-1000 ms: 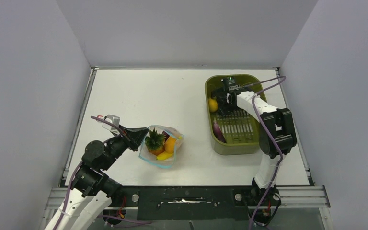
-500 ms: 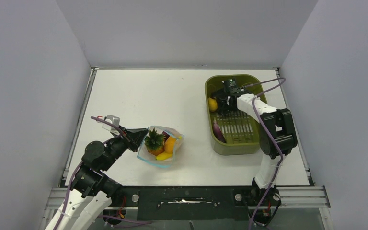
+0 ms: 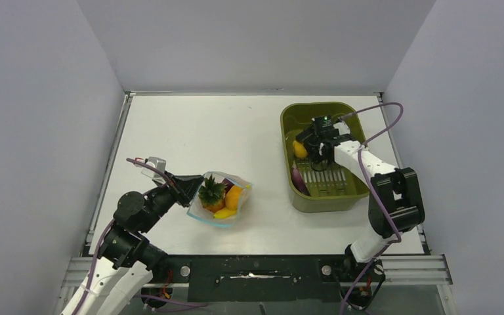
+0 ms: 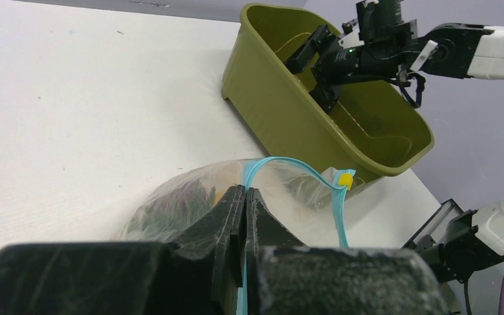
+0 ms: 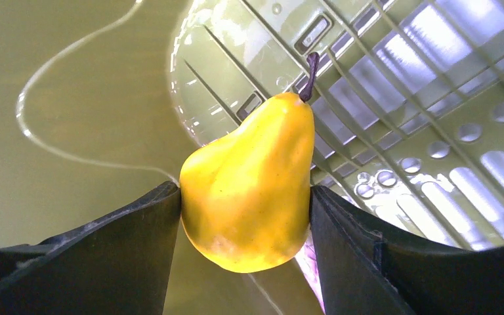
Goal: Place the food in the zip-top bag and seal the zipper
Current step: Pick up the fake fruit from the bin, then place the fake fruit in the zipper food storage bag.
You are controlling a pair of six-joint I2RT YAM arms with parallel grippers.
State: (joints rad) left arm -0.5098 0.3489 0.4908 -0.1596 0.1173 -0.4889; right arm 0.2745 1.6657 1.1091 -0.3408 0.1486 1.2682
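Pear clamped on the right, bag rim pinched on the left!
Right gripper [image 5: 245,220] jaws squeeze the yellow pear [image 5: 249,170] from both sides inside the olive basin [image 3: 341,200] by the table's [image 3: 190,131] right edge, a purple piece [image 3: 298,178] beside it. Left gripper [image 4: 244,197] jaws are pressed tight on the zipper [image 4: 295,167] of the zip-top bag [image 4: 170,203], which sits toward the near edge, left of centre, with a leafy orange fruit [image 3: 212,195] and a banana [image 3: 224,212] inside.

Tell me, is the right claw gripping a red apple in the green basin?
No apple: the right wrist view shows the right claw gripping a yellow pear. It is in the green basin.
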